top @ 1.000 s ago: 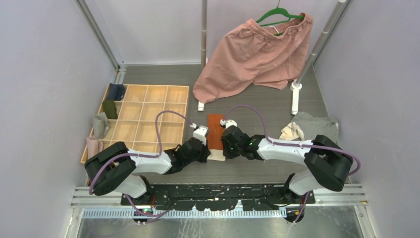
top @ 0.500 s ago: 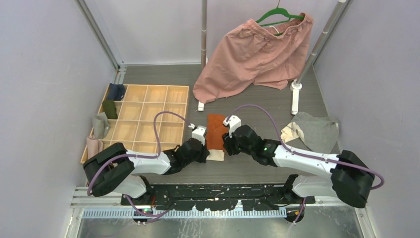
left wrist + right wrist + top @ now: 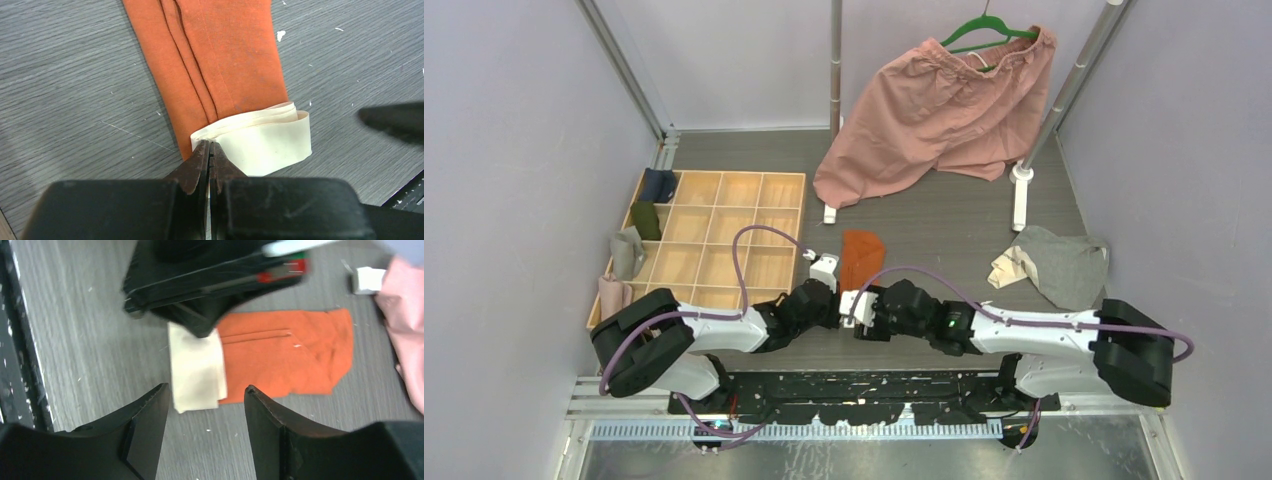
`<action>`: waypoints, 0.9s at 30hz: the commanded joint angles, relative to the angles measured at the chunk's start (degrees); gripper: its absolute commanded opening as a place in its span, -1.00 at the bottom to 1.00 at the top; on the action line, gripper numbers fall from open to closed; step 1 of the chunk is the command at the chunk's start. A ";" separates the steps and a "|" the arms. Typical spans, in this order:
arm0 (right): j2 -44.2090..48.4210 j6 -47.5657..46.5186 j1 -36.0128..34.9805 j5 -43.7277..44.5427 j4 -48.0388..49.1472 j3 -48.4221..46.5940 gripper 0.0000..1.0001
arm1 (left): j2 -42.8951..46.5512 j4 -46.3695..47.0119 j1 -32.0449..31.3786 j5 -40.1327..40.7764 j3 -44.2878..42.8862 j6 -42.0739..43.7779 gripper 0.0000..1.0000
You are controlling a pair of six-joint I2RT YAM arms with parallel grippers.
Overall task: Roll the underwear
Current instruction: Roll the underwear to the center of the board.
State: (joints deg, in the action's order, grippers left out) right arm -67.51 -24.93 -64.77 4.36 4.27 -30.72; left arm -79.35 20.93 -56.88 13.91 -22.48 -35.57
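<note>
The rust-orange underwear (image 3: 862, 257) lies folded into a narrow strip (image 3: 215, 60), its cream waistband (image 3: 265, 142) at the near end. My left gripper (image 3: 209, 146) is shut on the waistband's left corner; in the top view (image 3: 832, 304) it sits at the strip's near end. My right gripper (image 3: 205, 390) is open and empty, its jaws just short of the waistband's (image 3: 196, 367) free side; in the top view (image 3: 865, 318) it is close beside the left one. The grey underwear (image 3: 1060, 264) lies crumpled at the right.
A wooden divided tray (image 3: 724, 232) stands at the left with small rolled cloths in its left cells. Big pink shorts (image 3: 934, 110) hang from a green hanger on a rack at the back, whose posts and white feet (image 3: 1021, 185) rest on the table.
My right arm has swung from the strip's right edge round to its near end, and the gripper is now open there. My left gripper has stayed on the waistband.
</note>
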 commanded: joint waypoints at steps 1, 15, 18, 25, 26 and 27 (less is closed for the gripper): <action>-4.63 -10.99 -2.69 -0.53 4.23 1.11 0.26 | 0.25 -1.46 0.02 1.18 0.51 0.33 -0.99; -13.22 -20.69 -4.97 5.38 9.59 2.31 0.26 | -0.16 -1.25 0.02 1.20 0.34 0.41 -0.99; -14.76 -21.81 -5.66 6.75 9.53 2.58 0.24 | -0.13 -1.33 0.02 1.27 0.46 0.38 -0.99; -18.75 -21.72 -7.10 11.12 12.34 3.77 0.16 | 0.45 -1.66 0.04 1.64 0.43 0.24 -0.99; -19.18 -21.78 -7.25 11.78 12.35 3.88 0.14 | 0.51 -1.68 0.02 1.64 0.50 0.24 -0.99; -19.50 -21.78 -7.48 12.68 12.30 4.03 0.10 | 0.51 -1.61 0.06 1.64 0.51 0.19 -0.99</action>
State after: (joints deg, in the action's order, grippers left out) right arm -84.47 -46.30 -71.53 13.47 17.37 -28.49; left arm -79.35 20.93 -56.88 13.96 -22.48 -35.59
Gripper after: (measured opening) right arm 0.573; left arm 0.013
